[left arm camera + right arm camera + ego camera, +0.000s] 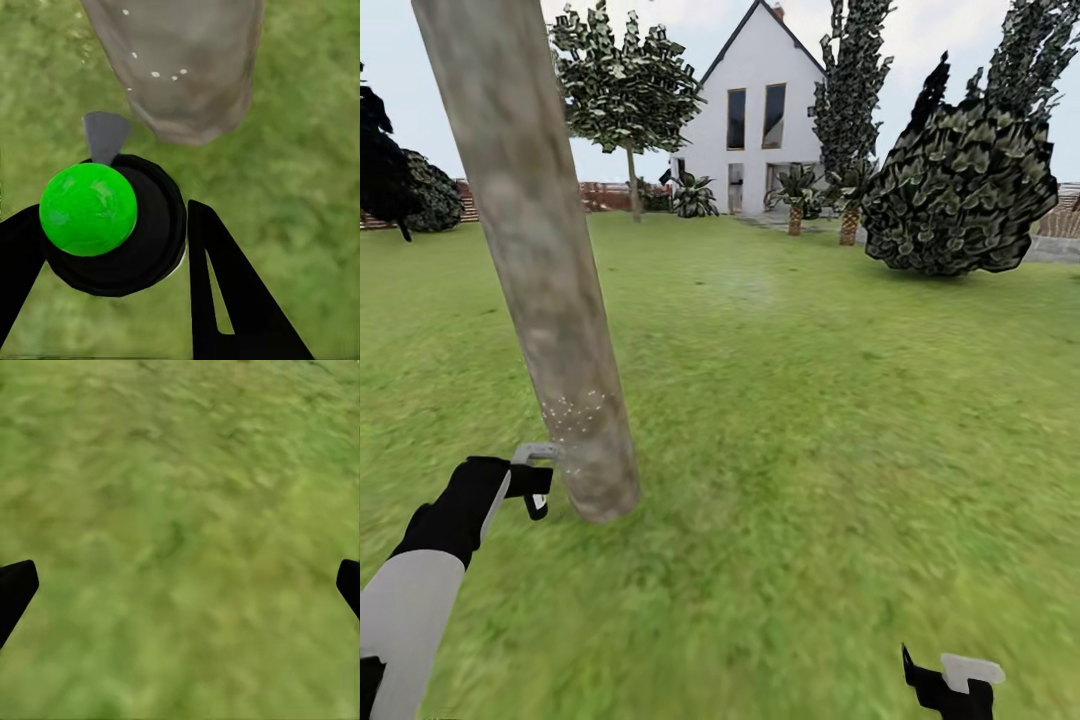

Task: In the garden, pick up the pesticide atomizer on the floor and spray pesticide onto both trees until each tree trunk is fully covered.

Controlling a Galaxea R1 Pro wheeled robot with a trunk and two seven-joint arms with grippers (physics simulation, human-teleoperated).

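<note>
Grey-tan and mottled, the tree trunk [535,260] is rising at a slant from the grass [810,420] just in front of the robot, and a scatter of fine pale specks is showing low on its bark, near the base. The left gripper [154,262] is holding the pesticide atomizer [112,225], its black fingers [225,300] closing around the round black body with the bright green cap facing the wrist camera; the grey nozzle is pointing at the foot of the trunk, just beside it. In the head view the left gripper [525,480] is sitting low, next to the trunk's base. The right gripper [180,581] is hanging wide and empty over bare lawn.

Spraying of this first trunk seems to be under way, with only a small low patch dotted so far. The next move is probably calling for the nozzle to sweep upward and around the column, keeping it aimed at bark. A second, thinner tree [625,100] is standing well apart, near the white house [760,110].
</note>
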